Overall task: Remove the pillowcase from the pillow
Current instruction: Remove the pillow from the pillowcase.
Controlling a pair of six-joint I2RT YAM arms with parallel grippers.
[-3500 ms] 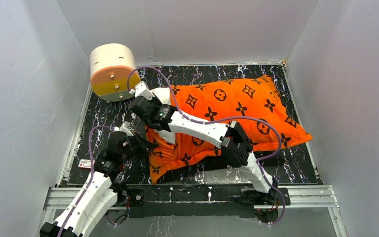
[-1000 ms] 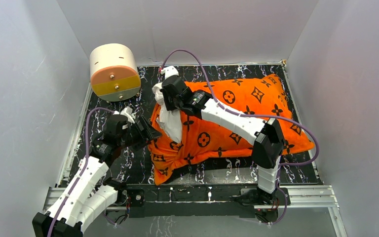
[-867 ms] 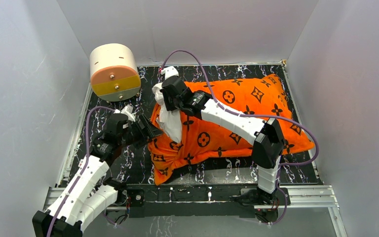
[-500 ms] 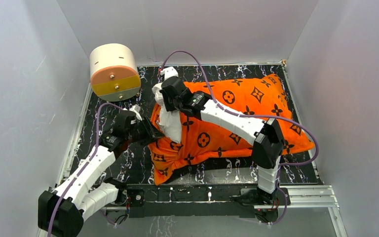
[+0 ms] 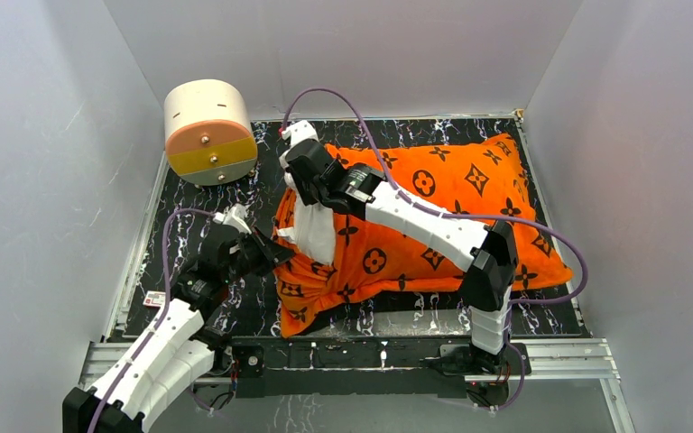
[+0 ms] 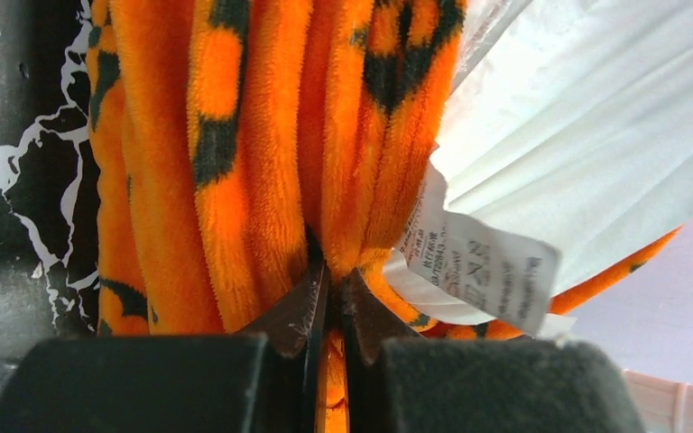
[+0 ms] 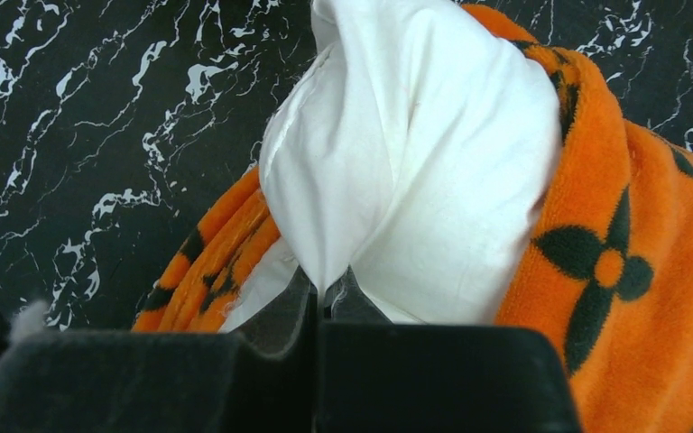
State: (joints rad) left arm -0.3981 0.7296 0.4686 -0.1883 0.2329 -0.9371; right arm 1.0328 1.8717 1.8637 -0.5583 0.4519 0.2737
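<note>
Left gripper (image 5: 269, 255) has just snapped shut on the pillowcase (image 5: 433, 216) rim, just left of the pillow (image 5: 314, 233) corner poking out, which the right gripper (image 5: 300, 180) grips.

Left wrist: jaws pinching bunched orange pile, tag (image 6: 478, 271) beside the pillow.

Right wrist: jaws clamped on white cloth.

Best pull the two apart steadily, with both pinches firm.

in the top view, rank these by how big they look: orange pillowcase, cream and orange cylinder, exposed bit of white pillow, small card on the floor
1. pillowcase, clearly largest
2. cream-and-orange cylinder
3. exposed bit of the pillow
4. small card, smallest
</note>
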